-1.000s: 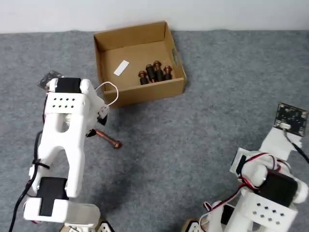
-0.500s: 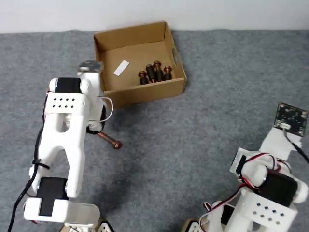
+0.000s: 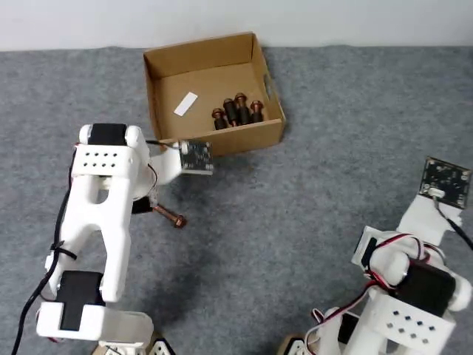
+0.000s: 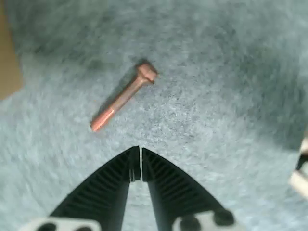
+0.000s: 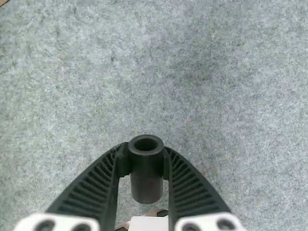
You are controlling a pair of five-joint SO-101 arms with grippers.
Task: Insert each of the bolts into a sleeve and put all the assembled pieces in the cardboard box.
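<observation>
The copper bolt point(image 4: 122, 98) lay flat on the surface, in the same spot as a second before, just in front of my left gripper point(image 4: 136, 163). That gripper was shut tight with nothing in it. What had changed was my left wrist. It had turned round above the bolt, so the little camera board point(image 3: 196, 156) swung from the far side of the arm over to the side by the cardboard box point(image 3: 166, 66). I think I was lining up to pick the bolt up, and I would have to open first. My right gripper point(image 5: 144, 153) sat well apart, closed around the black sleeve point(image 5: 146, 175), ready for the bolt. A few done pieces point(image 3: 236, 111) and a white slip point(image 3: 186, 103) lay in the box. The surface point(image 3: 332, 148) was soft grey felt, and a white wall point(image 3: 222, 18) stood behind it.
</observation>
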